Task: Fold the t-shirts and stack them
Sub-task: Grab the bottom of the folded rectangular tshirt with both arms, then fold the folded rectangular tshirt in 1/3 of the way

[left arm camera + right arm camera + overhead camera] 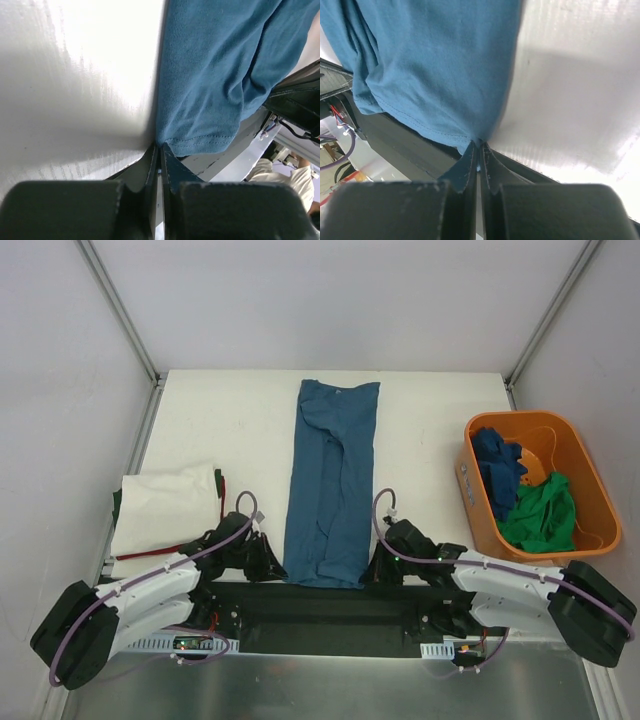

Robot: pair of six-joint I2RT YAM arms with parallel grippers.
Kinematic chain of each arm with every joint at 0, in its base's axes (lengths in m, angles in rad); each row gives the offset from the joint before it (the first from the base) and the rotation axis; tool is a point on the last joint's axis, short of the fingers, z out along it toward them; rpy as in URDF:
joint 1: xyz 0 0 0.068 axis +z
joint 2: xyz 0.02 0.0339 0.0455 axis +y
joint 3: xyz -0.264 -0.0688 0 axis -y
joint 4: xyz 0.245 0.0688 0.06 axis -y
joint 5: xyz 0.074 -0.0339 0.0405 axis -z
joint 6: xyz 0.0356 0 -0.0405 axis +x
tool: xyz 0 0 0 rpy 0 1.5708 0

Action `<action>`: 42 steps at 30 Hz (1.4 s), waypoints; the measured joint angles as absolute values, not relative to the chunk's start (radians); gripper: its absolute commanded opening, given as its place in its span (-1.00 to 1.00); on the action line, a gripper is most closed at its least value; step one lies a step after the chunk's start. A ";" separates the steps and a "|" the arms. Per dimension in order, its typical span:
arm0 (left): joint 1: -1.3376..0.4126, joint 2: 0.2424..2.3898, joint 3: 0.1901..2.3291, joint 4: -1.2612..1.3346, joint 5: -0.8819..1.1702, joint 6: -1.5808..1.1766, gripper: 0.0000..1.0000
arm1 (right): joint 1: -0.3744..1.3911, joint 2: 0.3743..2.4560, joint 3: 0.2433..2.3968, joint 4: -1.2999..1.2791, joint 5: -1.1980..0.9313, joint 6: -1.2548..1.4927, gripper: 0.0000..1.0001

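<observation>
A blue t-shirt (332,485), folded into a long strip, lies down the middle of the white table. My left gripper (272,565) is shut on its near left hem corner (165,140). My right gripper (376,568) is shut on its near right hem corner (472,135). A folded white t-shirt (165,508) lies at the left on top of a red one (222,502), with dark green fabric (116,502) at its left edge. A dark blue t-shirt (500,468) and a green t-shirt (545,515) lie crumpled in the orange basket (590,480).
The orange basket stands at the table's right edge. Metal frame posts (120,310) rise at the back corners with white walls around. A black bar (300,605) runs between the arm bases at the near edge.
</observation>
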State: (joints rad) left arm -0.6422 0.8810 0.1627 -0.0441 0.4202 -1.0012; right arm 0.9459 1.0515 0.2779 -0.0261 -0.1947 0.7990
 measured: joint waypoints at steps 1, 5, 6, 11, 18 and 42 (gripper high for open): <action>-0.642 0.888 0.165 -0.040 0.425 -0.999 -1.00 | 0.946 1.042 0.273 -0.027 -0.195 0.799 -0.99; -0.642 0.888 0.168 -0.043 0.452 -0.988 -1.00 | 0.947 0.983 0.258 -0.054 -0.195 0.795 -0.99; -0.642 0.872 0.167 -0.046 0.464 -0.989 -1.00 | 0.950 0.957 0.253 -0.065 -0.194 0.794 -0.99; -0.642 0.711 0.157 -0.062 0.546 -1.022 -1.00 | 0.981 0.779 0.238 -0.149 -0.211 0.793 -0.99; -0.643 0.585 0.249 -0.127 0.566 -1.029 -1.00 | 0.987 0.604 0.369 -0.381 -0.161 0.698 -0.99; -0.441 1.365 1.023 -0.136 0.331 -0.681 -1.00 | 0.482 1.311 1.096 -0.419 -0.084 0.202 -0.99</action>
